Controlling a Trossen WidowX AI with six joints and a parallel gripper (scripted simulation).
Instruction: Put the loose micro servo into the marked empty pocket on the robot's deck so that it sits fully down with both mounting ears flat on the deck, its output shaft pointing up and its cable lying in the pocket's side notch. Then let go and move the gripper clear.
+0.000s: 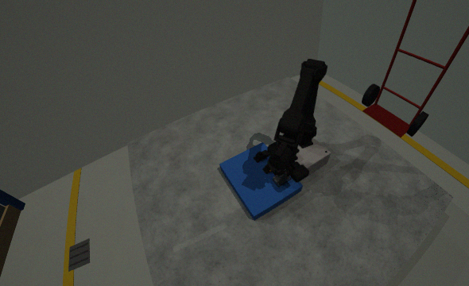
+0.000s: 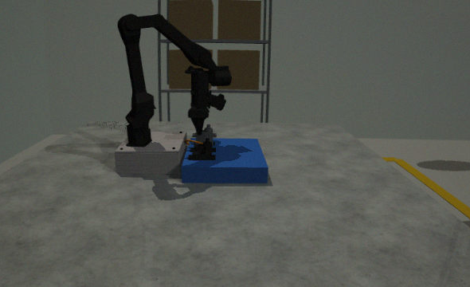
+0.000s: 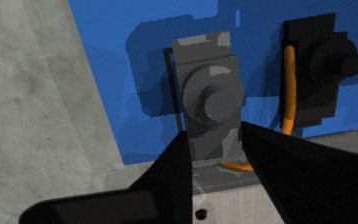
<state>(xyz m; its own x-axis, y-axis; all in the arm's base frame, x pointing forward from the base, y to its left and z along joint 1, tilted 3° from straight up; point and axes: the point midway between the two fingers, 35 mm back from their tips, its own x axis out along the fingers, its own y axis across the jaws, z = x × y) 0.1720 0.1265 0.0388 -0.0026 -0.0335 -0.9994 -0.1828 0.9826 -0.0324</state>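
Black tapered fingers of the gripper [image 3: 215, 150] clenched on the loose grey micro servo [image 3: 209, 105], gripping its near end from both sides. Servo's round output shaft [image 3: 219, 102] faces the wrist camera, so it points up. Servo hangs over the near-left part of the blue rectangular deck [image 3: 130, 60], with a dark outlined pocket edge [image 3: 170, 80] showing along its left side; whether the servo's ears touch the deck cannot be told from the wrist view. In the exterior view the servo [image 2: 208, 131] sits just under the gripper tip [image 2: 198, 124], above a dark block on the deck. An orange cable [image 3: 235, 166] curls out beneath the servo near the right finger. To the right, a second, darker servo [image 3: 325, 70] is seated in the deck, with its own orange cable [image 3: 290, 90] running down its left side. Deck [image 2: 235, 163] lies on the mottled grey worktop [image 2: 259, 231], touching the pale grey base block [image 2: 147, 157] that carries the black arm [image 2: 139, 80]. Far off: metal shelving with brown cartons [image 2: 235, 24] and a red hand truck [image 1: 405, 79].
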